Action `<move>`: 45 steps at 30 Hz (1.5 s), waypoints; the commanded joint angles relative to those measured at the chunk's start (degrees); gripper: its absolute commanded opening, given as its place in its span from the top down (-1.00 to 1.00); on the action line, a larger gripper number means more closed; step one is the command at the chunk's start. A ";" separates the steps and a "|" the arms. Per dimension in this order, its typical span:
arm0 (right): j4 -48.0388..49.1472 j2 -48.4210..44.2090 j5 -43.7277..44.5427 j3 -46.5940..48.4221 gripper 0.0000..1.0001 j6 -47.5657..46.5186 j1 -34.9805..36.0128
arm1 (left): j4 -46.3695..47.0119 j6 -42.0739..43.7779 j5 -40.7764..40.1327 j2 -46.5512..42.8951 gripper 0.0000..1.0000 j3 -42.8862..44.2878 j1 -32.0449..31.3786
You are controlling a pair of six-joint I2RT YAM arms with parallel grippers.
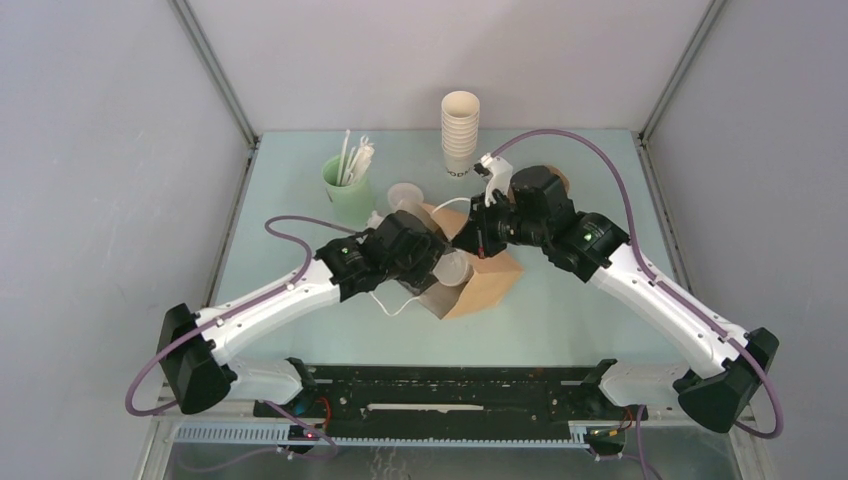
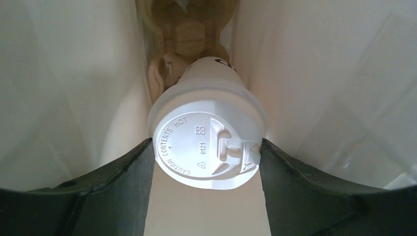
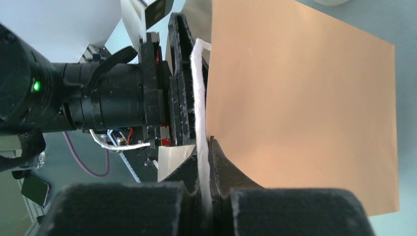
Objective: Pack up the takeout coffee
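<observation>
The takeout coffee (image 2: pixel 196 147), a white paper cup with a round white lid, is held tilted, lid up, inside the brown paper bag (image 1: pixel 495 280). My left gripper (image 2: pixel 205 143) reaches into the bag's mouth, its dark fingers (image 2: pixel 123 187) pressed against both sides of the lid. From above, the takeout coffee (image 1: pixel 455 268) shows pale at the bag's opening, just ahead of the left gripper (image 1: pixel 440 262). My right gripper (image 3: pixel 205 196) is shut on the bag's white cord handle (image 3: pixel 199 98), beside the bag's tan wall (image 3: pixel 305 98). The right gripper (image 1: pixel 478 240) sits over the bag's top edge.
A tall stack of lidless white cups (image 1: pixel 460 135) stands at the back. A mint-green cup with straws (image 1: pixel 347 185) is at the back left, with translucent lids (image 1: pixel 405 195) beside it. A loose white cord loop (image 1: pixel 395 305) lies near the bag's mouth. A tan moulded insert (image 2: pixel 187 34) sits deep in the bag.
</observation>
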 commanded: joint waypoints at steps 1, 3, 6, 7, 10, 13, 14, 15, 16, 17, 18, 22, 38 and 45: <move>4.02 -1.15 -3.41 -0.20 1.00 1.49 -1.77 | 2.17 -1.28 -2.22 -1.59 1.00 -2.33 -1.40; 3.52 -1.32 -3.24 -0.21 1.00 1.60 -1.89 | 2.20 -1.10 -2.71 -1.15 1.00 -3.01 -1.43; 2.80 -1.71 -2.29 -0.20 1.00 1.73 -1.19 | 1.95 -0.75 -2.70 -0.11 1.00 -3.77 -1.43; 2.69 -1.87 -1.81 -0.21 1.00 1.70 -0.81 | 1.77 -0.79 -2.78 0.20 1.00 -3.92 -1.45; 2.44 -2.13 -0.98 -0.20 1.00 1.56 0.13 | 2.75 -0.65 -3.50 0.76 1.00 -4.44 -1.43; 1.95 -2.00 -0.04 -0.18 1.00 1.29 1.03 | 2.29 -0.41 -3.18 2.15 1.00 -4.32 -1.45; 2.02 -1.83 -0.09 -0.21 1.00 0.94 1.54 | 2.29 -0.47 -2.61 2.64 1.00 -4.35 -1.43; 1.99 -1.59 0.02 -0.17 1.00 0.70 2.02 | 2.21 -0.62 -2.23 3.14 1.00 -4.29 -1.47; 1.87 -1.45 0.20 -0.20 1.00 0.64 2.36 | 2.08 -0.96 -2.11 3.34 1.00 -4.19 -1.43; 1.69 -1.37 0.25 -0.20 1.00 0.63 2.60 | 1.90 -1.25 -2.37 3.62 1.00 -3.93 -1.45; 1.52 -1.40 0.45 -0.21 1.00 0.70 2.71 | 1.70 -1.54 -2.80 3.75 1.00 -3.71 -1.44; 1.14 -1.72 0.72 -0.21 1.00 0.68 2.87 | 0.98 -2.26 -3.20 5.13 1.00 -2.40 -1.39; 2.69 -2.46 0.64 -2.84 1.00 2.75 2.41 | -2.52 -8.82 -0.41 9.04 1.00 -0.04 -1.43; 3.05 -2.24 -0.09 -2.85 1.00 3.45 1.28 | -3.16 -8.46 -0.55 9.07 1.00 1.17 -1.43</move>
